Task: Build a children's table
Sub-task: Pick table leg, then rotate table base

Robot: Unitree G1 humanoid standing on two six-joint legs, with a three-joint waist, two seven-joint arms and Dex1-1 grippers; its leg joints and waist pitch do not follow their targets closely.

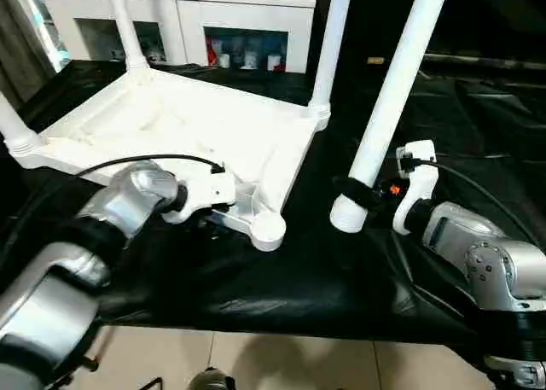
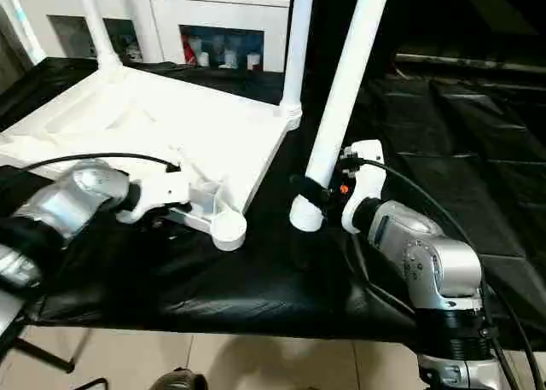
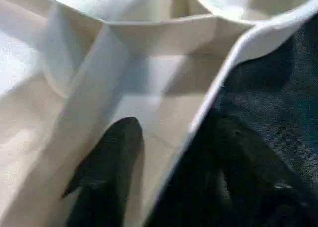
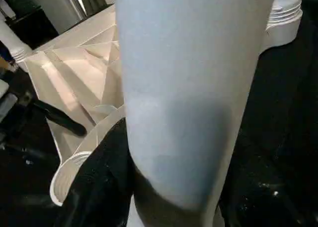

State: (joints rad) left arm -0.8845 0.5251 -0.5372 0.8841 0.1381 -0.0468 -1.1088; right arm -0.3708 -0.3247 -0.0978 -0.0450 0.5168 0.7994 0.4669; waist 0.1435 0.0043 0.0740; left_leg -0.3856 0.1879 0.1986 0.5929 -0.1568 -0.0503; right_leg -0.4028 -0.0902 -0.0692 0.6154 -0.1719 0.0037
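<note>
The children's table lies upside down: its white tabletop [image 1: 171,121] rests ribbed side up on the black sheet. Three white legs stand in corner sockets, at the back left [image 1: 126,32], the left [image 1: 13,125] and the back right [image 1: 328,49]. The near corner socket [image 1: 268,228] holds no leg. My left gripper [image 1: 223,212] is open astride the tabletop's rim beside that socket, one finger [image 3: 107,172] inside the rim and the other outside. My right gripper [image 1: 358,194] is shut on the fourth leg [image 1: 392,91], which leans upright with its lower end [image 1: 348,215] just right of the socket.
A white glass-door cabinet [image 1: 247,32] stands behind the table. The black sheet [image 1: 299,279] covers the work surface up to its front edge, with pale floor tiles [image 1: 256,356] below. A black cable [image 1: 145,161] runs over my left forearm.
</note>
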